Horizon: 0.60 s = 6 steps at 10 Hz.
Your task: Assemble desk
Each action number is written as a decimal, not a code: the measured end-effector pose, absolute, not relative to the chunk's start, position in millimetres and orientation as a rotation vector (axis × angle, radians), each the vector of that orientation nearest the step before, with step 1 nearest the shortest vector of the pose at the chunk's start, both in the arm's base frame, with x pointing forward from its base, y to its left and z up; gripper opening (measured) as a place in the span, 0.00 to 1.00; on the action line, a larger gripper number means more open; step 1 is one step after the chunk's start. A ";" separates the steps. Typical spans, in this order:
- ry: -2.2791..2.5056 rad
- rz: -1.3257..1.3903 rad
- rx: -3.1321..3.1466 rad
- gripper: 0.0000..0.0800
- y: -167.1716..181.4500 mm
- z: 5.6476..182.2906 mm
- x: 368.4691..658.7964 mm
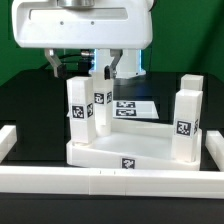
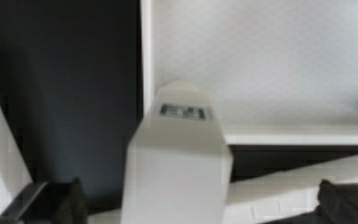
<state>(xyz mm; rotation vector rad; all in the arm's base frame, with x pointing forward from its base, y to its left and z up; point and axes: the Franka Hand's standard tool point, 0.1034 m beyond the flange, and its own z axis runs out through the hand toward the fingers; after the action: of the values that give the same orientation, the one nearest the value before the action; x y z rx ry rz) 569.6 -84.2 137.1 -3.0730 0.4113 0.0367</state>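
Observation:
The desk's white tray-like tabletop lies in the middle of the table with four white tagged legs standing upright in it. One leg is at the exterior view's left, one is just behind it, and two are at the right. My gripper hangs over the front left leg and stands open. In the wrist view that leg runs between the two dark fingertips, with a gap on each side. The gripper touches nothing, and the tabletop lies beyond.
Long white border rails run along the front, the exterior view's left and its right. The marker board lies flat on the black table behind the tabletop.

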 end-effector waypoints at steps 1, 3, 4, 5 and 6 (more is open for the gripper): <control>0.410 0.036 -3.077 0.81 -84.7 135.3 571.4; 0.411 0.034 -3.083 0.81 -86.3 131.0 570.7; 0.412 0.028 -3.089 0.81 -88.0 127.5 571.3; 0.414 0.030 -3.090 0.81 -88.9 126.7 571.0; 0.414 0.031 -3.090 0.78 -88.9 126.3 570.9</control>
<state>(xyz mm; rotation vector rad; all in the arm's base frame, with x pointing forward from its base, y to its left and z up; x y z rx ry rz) 570.9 -88.9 126.3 -3.0904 0.4138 0.0309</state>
